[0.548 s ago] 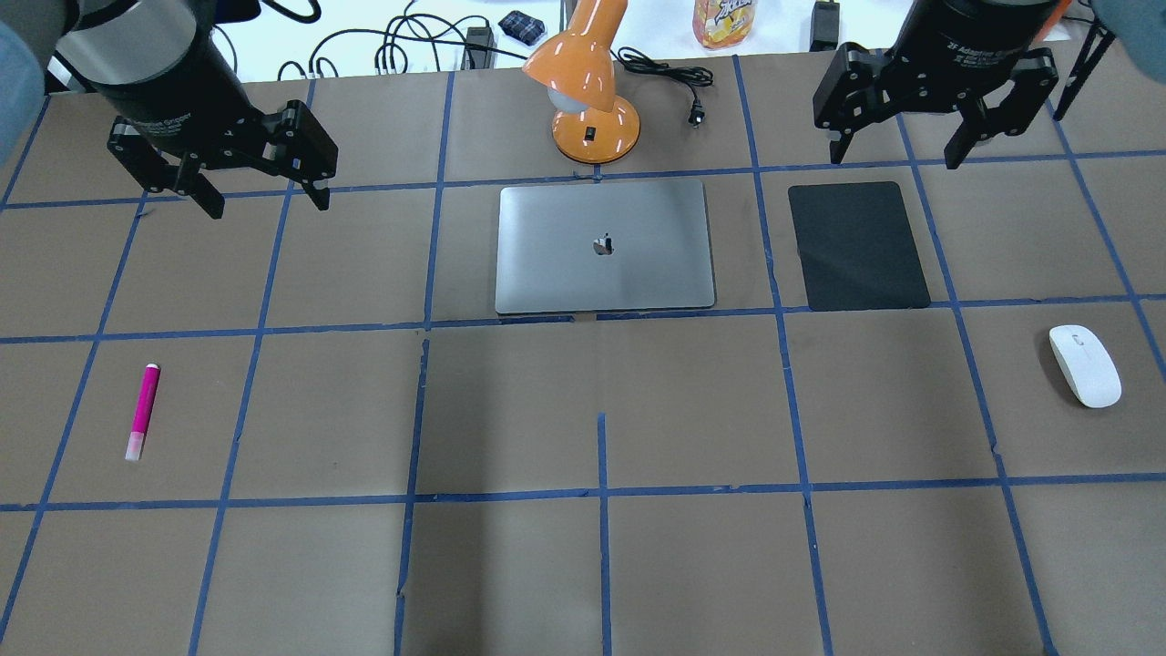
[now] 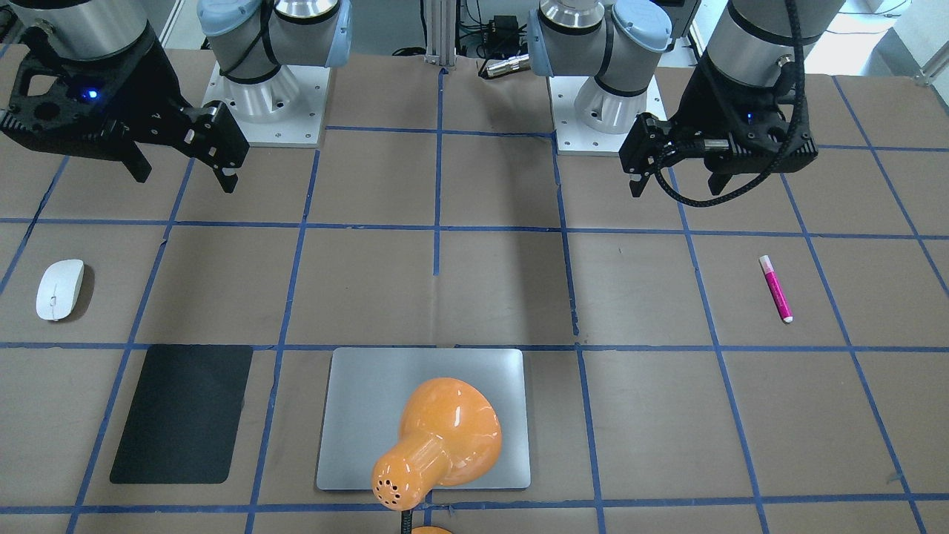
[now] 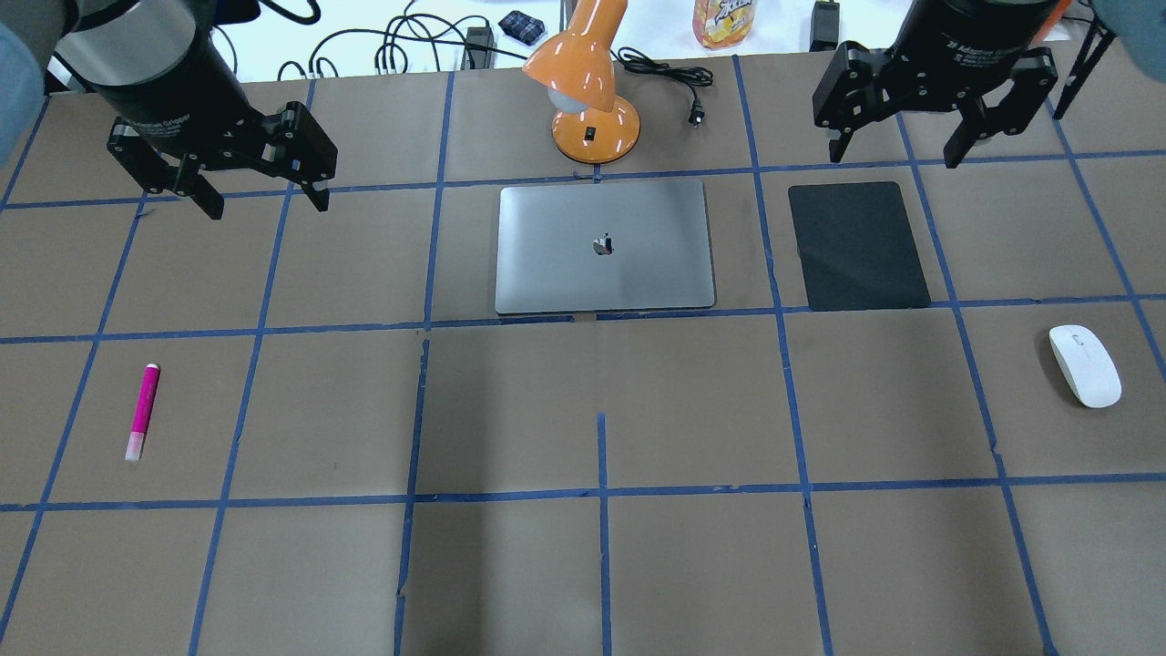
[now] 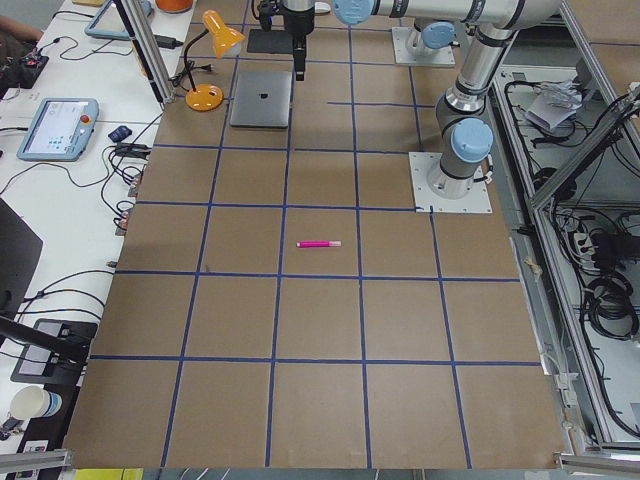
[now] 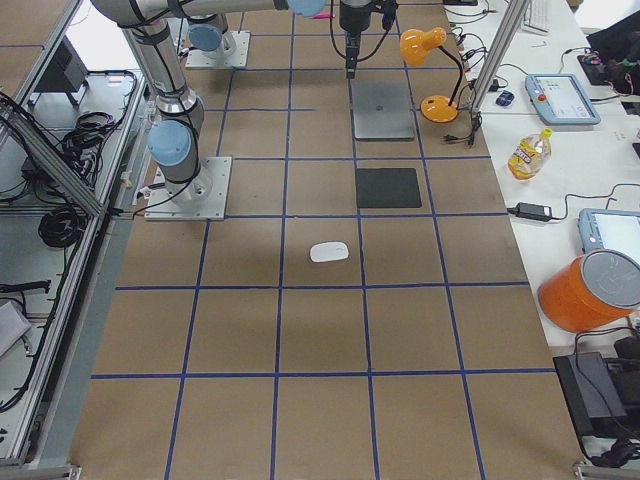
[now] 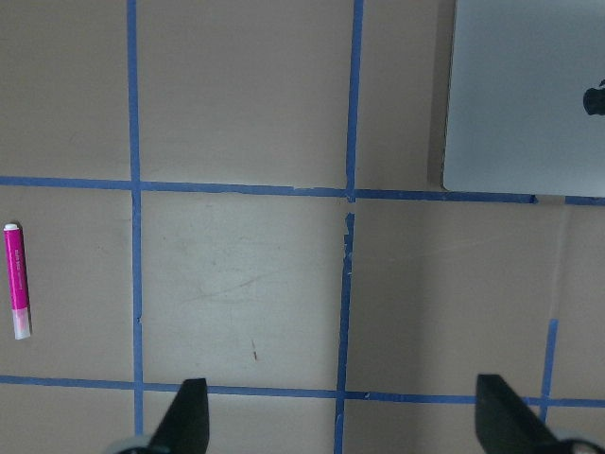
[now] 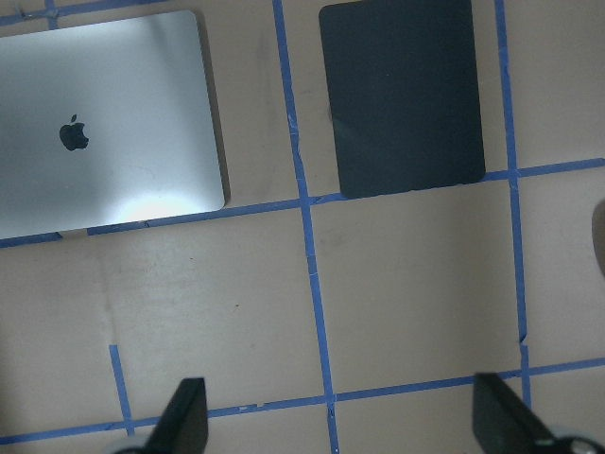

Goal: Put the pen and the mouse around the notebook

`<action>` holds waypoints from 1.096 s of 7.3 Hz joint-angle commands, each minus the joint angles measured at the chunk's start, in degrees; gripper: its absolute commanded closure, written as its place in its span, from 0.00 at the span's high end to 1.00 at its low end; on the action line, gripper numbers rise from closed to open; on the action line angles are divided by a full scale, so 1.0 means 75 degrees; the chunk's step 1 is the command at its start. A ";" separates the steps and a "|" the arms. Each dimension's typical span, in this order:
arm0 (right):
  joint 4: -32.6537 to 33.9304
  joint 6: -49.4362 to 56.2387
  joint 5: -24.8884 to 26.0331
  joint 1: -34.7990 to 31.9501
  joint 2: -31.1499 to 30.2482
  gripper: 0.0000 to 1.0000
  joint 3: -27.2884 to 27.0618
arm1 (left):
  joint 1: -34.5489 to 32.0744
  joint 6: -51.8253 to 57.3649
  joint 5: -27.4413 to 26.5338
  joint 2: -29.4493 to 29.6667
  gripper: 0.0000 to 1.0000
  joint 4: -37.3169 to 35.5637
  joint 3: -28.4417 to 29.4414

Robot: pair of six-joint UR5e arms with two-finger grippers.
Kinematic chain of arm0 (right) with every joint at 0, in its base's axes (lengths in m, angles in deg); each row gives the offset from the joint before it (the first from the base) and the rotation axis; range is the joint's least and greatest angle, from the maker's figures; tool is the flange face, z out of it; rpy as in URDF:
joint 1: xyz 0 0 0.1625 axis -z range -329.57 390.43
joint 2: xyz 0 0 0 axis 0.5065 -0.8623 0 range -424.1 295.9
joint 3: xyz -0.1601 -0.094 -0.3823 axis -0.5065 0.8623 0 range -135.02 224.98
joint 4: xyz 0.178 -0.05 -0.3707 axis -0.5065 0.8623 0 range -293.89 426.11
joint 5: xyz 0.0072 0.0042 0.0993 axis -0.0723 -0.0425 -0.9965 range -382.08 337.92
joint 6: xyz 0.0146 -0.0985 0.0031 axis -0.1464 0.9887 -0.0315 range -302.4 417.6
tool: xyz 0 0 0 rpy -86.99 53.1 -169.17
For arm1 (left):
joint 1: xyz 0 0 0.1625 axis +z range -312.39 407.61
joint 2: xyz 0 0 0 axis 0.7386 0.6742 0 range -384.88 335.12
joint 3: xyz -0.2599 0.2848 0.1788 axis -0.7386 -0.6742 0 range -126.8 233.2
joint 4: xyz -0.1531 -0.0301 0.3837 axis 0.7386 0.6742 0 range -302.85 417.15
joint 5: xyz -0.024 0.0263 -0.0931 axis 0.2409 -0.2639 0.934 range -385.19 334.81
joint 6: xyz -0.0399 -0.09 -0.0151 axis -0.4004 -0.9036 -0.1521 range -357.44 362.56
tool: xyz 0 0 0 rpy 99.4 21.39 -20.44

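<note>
Pen [image 3: 143,412], at eight o'clock from the notebook [image 3: 604,246], looks light and stiff; pinch its middle. Mouse [image 3: 1084,365] looks slippery. Left tool [image 3: 267,202] and right tool [image 3: 893,157] gape, empty.

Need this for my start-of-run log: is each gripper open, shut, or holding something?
Left gripper: open, fingers spread, holding nothing.
Right gripper: open, fingers spread, holding nothing.

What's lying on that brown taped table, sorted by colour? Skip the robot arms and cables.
Pink: 1, slim magenta-pink marker pen
White: 1, smooth oval white mouse
Silver-grey: 1, flat metallic notebook
Black: 1, matte rectangular mat
Orange: 1, glossy desk lamp
Total: 5
</note>
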 commanded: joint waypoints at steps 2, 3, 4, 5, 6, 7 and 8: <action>-0.0012 0.0012 -0.0007 0.0067 0.0000 1.00 0.0034 | 0.1161 0.0823 -0.0047 0.0045 1.00 -0.0129 -0.0532; -0.0023 0.0012 0.0028 0.0079 -0.0011 1.00 0.0045 | 0.2037 0.1092 -0.0036 0.0184 1.00 -0.0616 -0.0999; -0.0023 0.0012 0.0075 0.0079 0.0000 1.00 0.0045 | 0.3009 0.1709 -0.0012 0.0371 1.00 -0.1259 -0.1607; -0.0047 0.0128 0.0122 0.0114 0.0000 1.00 0.0069 | 0.3923 0.2968 -0.0001 0.0617 1.00 -0.2229 -0.2436; -0.0441 0.0117 0.0238 0.0532 0.0012 1.00 0.0336 | 0.4501 0.3967 0.0000 0.0805 1.00 -0.3700 -0.3234; -0.0898 0.0280 0.0332 0.1360 0.0058 1.00 0.0524 | 0.4762 0.4488 -0.0012 0.1062 1.00 -0.4771 -0.3856; -0.0960 0.1117 0.0310 0.1983 0.0070 1.00 0.0503 | 0.4823 0.4551 -0.0059 0.1389 1.00 -0.5419 -0.4234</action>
